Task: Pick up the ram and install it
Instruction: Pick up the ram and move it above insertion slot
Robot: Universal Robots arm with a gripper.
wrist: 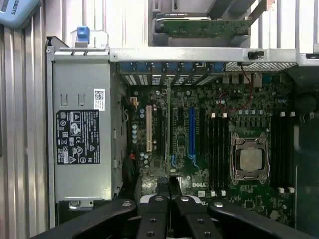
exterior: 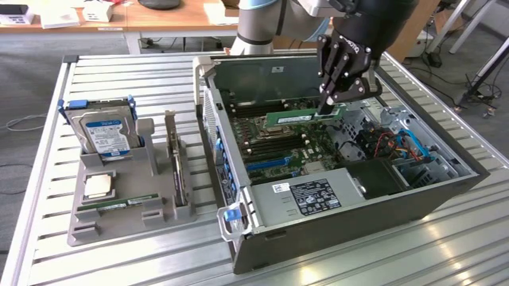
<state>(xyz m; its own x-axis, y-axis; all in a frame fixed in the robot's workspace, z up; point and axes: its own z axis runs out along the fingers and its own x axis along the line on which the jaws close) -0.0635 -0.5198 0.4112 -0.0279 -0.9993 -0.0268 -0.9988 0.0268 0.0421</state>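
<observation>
Claw (wrist: pixel 168 188) nearest the lens, pinched shut on the ram (exterior: pixel 306 117), gripped by one end and held level above the board (exterior: pixel 294 152) inside the case (exterior: pixel 358 226). It hangs off to one side of the slots (wrist: pixel 219 149) by the socket (wrist: pixel 248 159). Risk as I judge it: the end grip lets the stick pivot, so it meets a slot skewed and jams.

An open computer case (exterior: pixel 358 226) lay on the table (exterior: pixel 397 262), toward the exterior view's right. The motherboard (exterior: pixel 278 146) lay flat inside it, with the power supply (exterior: pixel 314 193) at the end nearer the camera. The ram (exterior: pixel 298 117) stood on edge over the motherboard, pinched at one end by the claw (exterior: pixel 330 109). Beside the case, on the exterior view's left, a rack (exterior: pixel 87 223) held a hard drive (exterior: pixel 104 134) upright, with a processor chip (exterior: pixel 99 186) flat before it.
</observation>
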